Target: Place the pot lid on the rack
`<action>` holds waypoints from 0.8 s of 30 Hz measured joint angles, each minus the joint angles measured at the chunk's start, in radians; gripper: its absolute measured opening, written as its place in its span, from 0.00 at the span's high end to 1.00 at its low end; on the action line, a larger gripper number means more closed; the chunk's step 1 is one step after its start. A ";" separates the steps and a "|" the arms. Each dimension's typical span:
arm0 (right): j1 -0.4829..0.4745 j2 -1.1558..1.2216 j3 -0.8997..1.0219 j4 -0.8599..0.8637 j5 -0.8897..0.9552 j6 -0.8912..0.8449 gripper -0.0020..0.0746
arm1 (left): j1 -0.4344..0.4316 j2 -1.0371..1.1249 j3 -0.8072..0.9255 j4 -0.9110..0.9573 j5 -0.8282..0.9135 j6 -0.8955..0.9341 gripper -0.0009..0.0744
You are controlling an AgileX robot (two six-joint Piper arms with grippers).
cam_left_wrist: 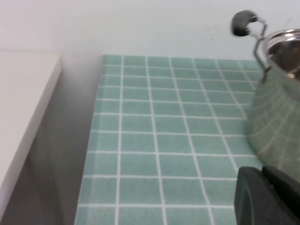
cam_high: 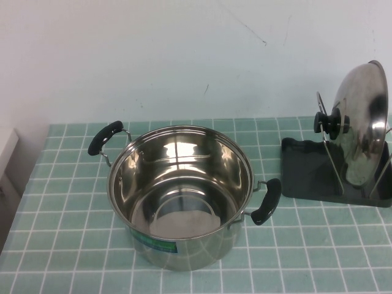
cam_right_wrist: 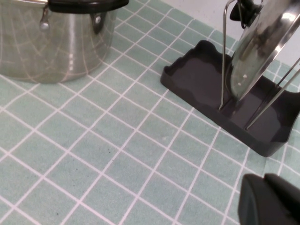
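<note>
The pot lid [cam_high: 364, 122] stands on edge in the rack [cam_high: 309, 174] at the far right of the table, leaning between the silver wire loops, with its black knob [cam_high: 331, 122] facing left. It also shows in the right wrist view [cam_right_wrist: 260, 42], resting in the dark grey rack [cam_right_wrist: 201, 79]. My right gripper [cam_right_wrist: 265, 178] is shut and empty, well above the tiles a short way in front of the rack. My left gripper [cam_left_wrist: 262, 171] is shut and empty, near the table's left part beside the pot [cam_left_wrist: 276, 117]. Neither gripper shows in the high view.
The deep steel pot [cam_high: 184, 190] with two black side handles stands open in the middle of the green tiled table [cam_high: 61, 208]. A white wall runs behind. A white surface [cam_left_wrist: 23, 103] lies beyond the table's left edge.
</note>
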 joint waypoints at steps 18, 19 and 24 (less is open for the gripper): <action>0.000 0.000 0.000 0.013 0.007 0.000 0.97 | 0.020 0.000 0.061 0.000 -0.015 -0.049 0.99; 0.000 0.000 0.000 0.012 0.008 0.000 0.97 | 0.020 0.000 0.061 0.000 -0.015 -0.047 0.99; 0.000 0.000 0.000 0.012 0.017 0.000 0.97 | 0.020 0.000 0.061 -0.002 -0.013 -0.047 0.99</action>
